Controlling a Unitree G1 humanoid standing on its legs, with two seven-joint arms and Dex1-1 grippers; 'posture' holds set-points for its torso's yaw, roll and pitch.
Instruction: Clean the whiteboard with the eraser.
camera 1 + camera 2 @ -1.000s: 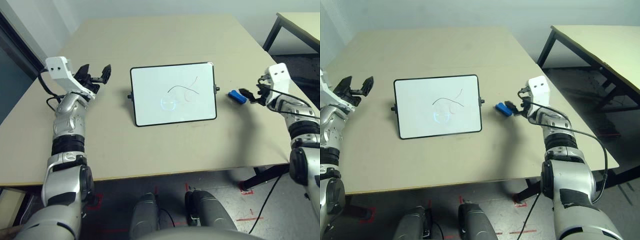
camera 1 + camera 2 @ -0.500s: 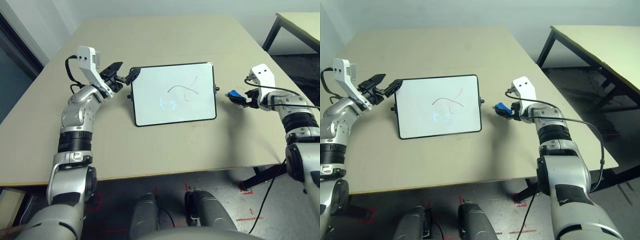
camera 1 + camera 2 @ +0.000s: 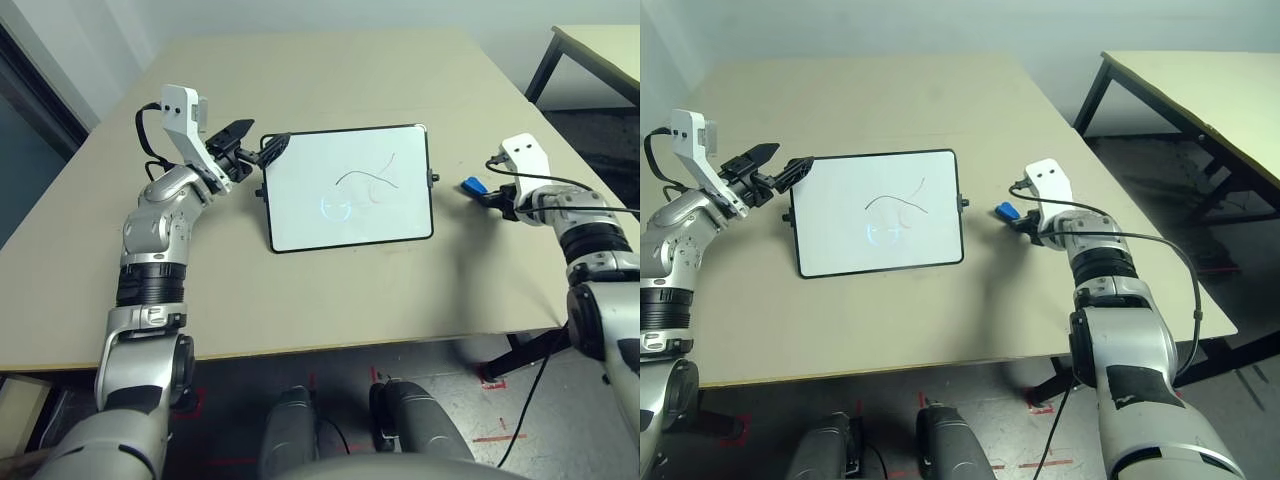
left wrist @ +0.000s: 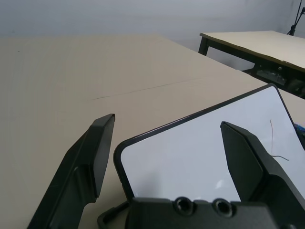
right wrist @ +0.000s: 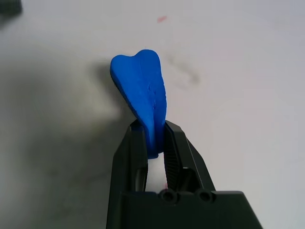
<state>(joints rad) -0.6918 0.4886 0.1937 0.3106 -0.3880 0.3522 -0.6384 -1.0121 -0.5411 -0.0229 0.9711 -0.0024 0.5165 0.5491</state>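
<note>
The whiteboard (image 3: 350, 205) lies in the middle of the table, with a dark scribble (image 3: 368, 179) and a faint blue ring on it. My left gripper (image 3: 260, 139) is open at the board's far left corner. In the left wrist view that corner (image 4: 125, 149) sits between the two fingers (image 4: 97, 151) of the left gripper (image 4: 167, 124). My right gripper (image 3: 489, 196) is shut on the blue eraser (image 3: 473, 185), low over the table to the right of the board. The right wrist view shows the eraser (image 5: 142, 93) sticking out past the closed right gripper (image 5: 153, 127).
A second table (image 3: 1200, 90) with black legs stands at the back right, across a gap of floor. The beige table (image 3: 300, 290) is bare in front of the board and behind it. A black cable (image 3: 1170, 255) loops off my right forearm.
My left arm has swung in from the table's left side, bringing its open gripper to the board's far left corner. The right wrist has turned, with the eraser still at its fingertips.
</note>
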